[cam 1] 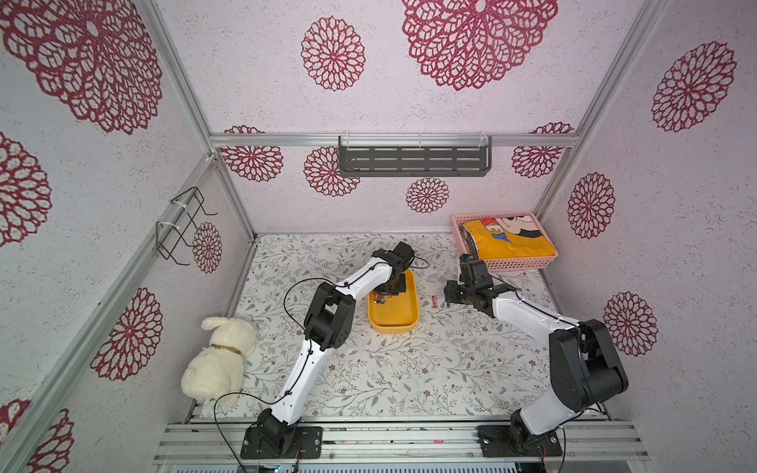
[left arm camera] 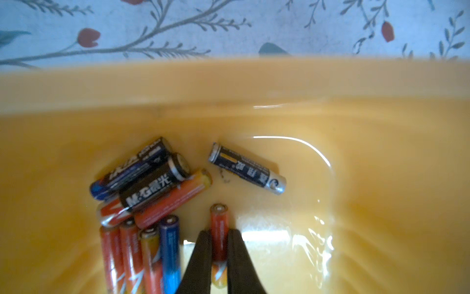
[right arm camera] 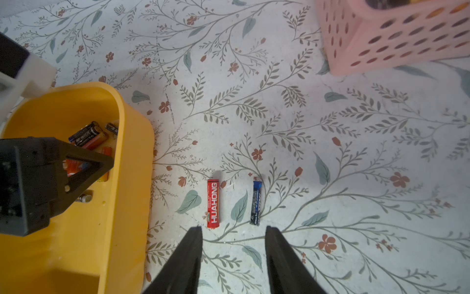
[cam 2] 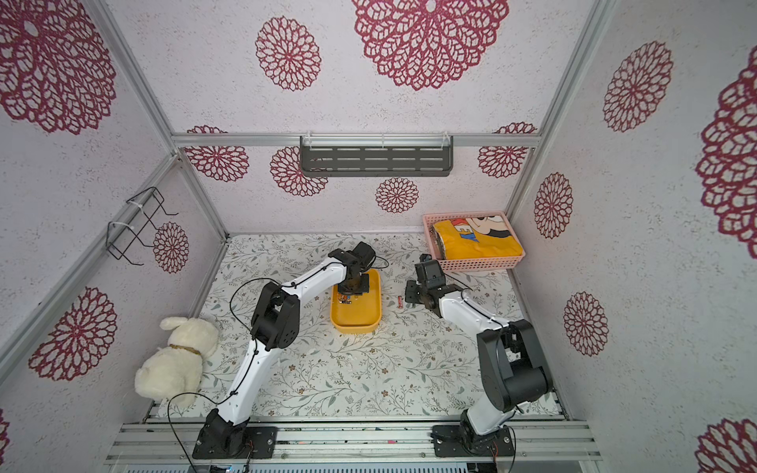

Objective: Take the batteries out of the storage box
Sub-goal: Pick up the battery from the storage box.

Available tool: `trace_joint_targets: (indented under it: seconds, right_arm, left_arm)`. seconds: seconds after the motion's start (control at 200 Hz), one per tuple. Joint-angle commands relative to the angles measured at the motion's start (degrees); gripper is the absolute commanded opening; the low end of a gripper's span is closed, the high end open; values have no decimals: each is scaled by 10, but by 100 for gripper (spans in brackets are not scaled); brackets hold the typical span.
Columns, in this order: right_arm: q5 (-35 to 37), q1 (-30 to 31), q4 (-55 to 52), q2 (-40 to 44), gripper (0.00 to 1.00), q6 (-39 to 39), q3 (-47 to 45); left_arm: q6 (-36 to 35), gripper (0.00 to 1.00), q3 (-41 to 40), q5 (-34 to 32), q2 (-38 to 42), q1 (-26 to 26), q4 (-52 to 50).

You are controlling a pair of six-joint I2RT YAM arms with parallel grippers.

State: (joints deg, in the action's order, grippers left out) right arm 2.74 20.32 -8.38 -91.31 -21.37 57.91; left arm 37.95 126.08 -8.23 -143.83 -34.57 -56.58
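We see the left tool (left arm camera: 219,238) clamped on one orange battery (left arm camera: 219,221). Its two dark fingers (left arm camera: 201,254) press the battery's sides, low inside the yellow storage box (left arm camera: 229,84). The battery's metal end points away from the tool. We cannot tell whether this battery is lifted off the box floor. Just beside it, the other batteries (left arm camera: 147,183) lie in a loose heap of orange, black and blue. One dark battery (left arm camera: 248,168) lies apart from the heap on the box floor.

The right tool (right arm camera: 234,229) has its jaws apart and holds nothing. It hovers over the flowered worktop (right arm camera: 330,152). A red battery (right arm camera: 213,203) and a blue battery (right arm camera: 255,202) lie side by side just beyond its fingertips, outside the box.

In a top view, the box sits at the centre of the frame. The left arm (cam 1: 297,372) rises from its base at the lower edge and bends at the elbow. It reaches up the frame, and its wrist tips down into the far end of the box. The right arm (cam 1: 528,315) comes from the lower right and leans toward the centre. Its wrist is held low, just right of the box.

A pink basket (cam 1: 508,264) holding a yellow cloth (cam 1: 512,241) stands at the upper right of the worktop. A white plush toy (cam 1: 221,360) sits at the lower left.
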Motion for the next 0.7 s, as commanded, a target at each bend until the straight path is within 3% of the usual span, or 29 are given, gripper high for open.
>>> trace_joint_targets:
  seconds: [0.0, 0.255, 0.375, 0.515, 0.696]
  right_arm:
    - [-2, 3, 13, 24, 47, 7, -2]
    - [-1, 8, 20, 25, 48, 4, -5]
    - [5, 17, 22, 22, 48, 6, -3]
    - [5, 30, 29, 17, 49, 7, -1]
    - [-6, 66, 56, 14, 52, 28, 1]
  left_arm:
    - [-5, 0, -8, 1, 38, 3, -13]
    - [-7, 0, -43, -13, 166, 2, -14]
    - [-4, 0, -120, -23, 248, 18, -3]
    - [-20, 0, -256, -14, 342, 72, 52]
    - [-57, 0, -333, 16, 338, 119, 95]
